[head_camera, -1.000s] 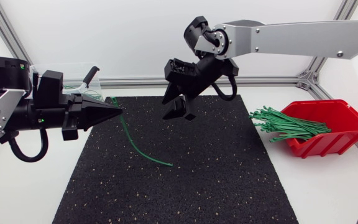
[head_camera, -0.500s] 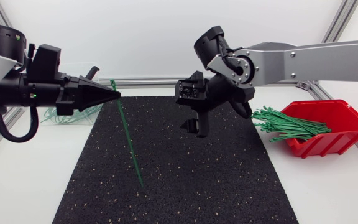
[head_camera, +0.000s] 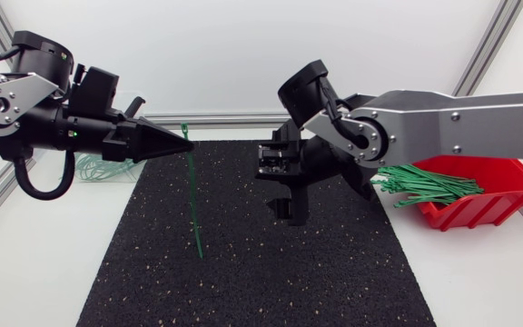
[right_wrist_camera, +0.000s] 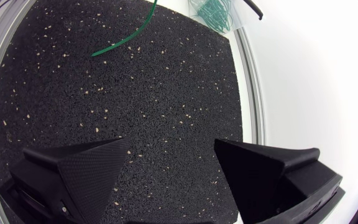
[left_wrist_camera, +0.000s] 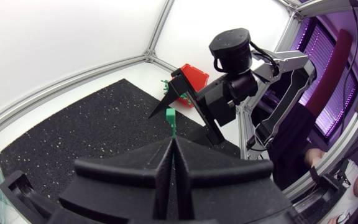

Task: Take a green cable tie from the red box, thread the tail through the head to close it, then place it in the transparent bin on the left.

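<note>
My left gripper (head_camera: 185,141) is shut on a green cable tie (head_camera: 193,200) just below its head, above the mat's far left part. The tie hangs almost straight down, its tail tip close to the black mat (head_camera: 334,272). In the left wrist view the tie's head (left_wrist_camera: 170,116) sticks up past the shut fingertips (left_wrist_camera: 166,149). My right gripper (head_camera: 289,195) hovers over the mat's far middle, open and empty, a short way right of the tie. The right wrist view shows its gripper (right_wrist_camera: 173,168) with fingers wide apart and the tie's tail (right_wrist_camera: 123,40) ahead.
The red box (head_camera: 488,204) stands at the right with a bundle of green ties (head_camera: 420,182) spilling over its left rim. The transparent bin (head_camera: 107,168), holding several green ties, sits at the far left behind my left arm. An aluminium frame runs round the table.
My left gripper has risen and swung right, and the tie it holds has gone from slanting and curved to hanging nearly straight. My right gripper has dropped toward the mat's middle and opened wider.
</note>
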Robot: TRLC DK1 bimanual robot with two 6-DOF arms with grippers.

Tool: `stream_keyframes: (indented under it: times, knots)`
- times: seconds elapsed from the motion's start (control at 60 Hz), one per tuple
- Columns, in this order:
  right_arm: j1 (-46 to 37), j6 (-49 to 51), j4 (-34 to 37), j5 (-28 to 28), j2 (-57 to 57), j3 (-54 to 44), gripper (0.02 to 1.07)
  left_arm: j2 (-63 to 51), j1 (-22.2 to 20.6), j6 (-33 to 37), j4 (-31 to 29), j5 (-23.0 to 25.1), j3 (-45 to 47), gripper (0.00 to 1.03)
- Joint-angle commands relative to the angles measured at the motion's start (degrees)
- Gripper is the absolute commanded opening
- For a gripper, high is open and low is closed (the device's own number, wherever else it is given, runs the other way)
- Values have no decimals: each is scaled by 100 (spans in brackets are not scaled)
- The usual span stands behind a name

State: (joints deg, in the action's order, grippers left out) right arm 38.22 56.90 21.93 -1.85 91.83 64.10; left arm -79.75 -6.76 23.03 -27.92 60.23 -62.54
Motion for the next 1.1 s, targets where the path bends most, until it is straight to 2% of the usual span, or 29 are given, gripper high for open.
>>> stream_keyframes:
  times: [0.0, 0.067, 0.15, 0.217, 0.3, 0.4, 0.533, 1.083]
  knots:
    - [221, -215, -260, 193, -139, -301, 102, -111, -79, 158, -117, 103, -126, 3]
    - [344, -215, -444, 413, -174, -424, 102, -111, -79, 158, -187, 103, -188, 3]
    - [555, -171, -1016, 861, -236, -732, 102, -164, -53, 158, -214, 95, -267, 3]
    - [880, 93, -1815, 1450, -262, -1180, 102, -428, 35, 158, -214, 95, -399, 3]
    - [1100, 488, -2483, 1644, -166, -1523, 102, -727, 105, 193, -214, 95, -487, 3]
    - [1179, 611, -2606, 1635, 45, -1488, 102, -885, 105, 193, -214, 103, -540, 3]
    - [1364, 1112, -3178, 1767, 397, -1532, 102, -885, 114, 35, -231, 121, -636, 3]
    - [1838, 2888, -6403, 1723, 1610, -1971, 102, -1201, 132, -624, -345, 138, -1041, 3]
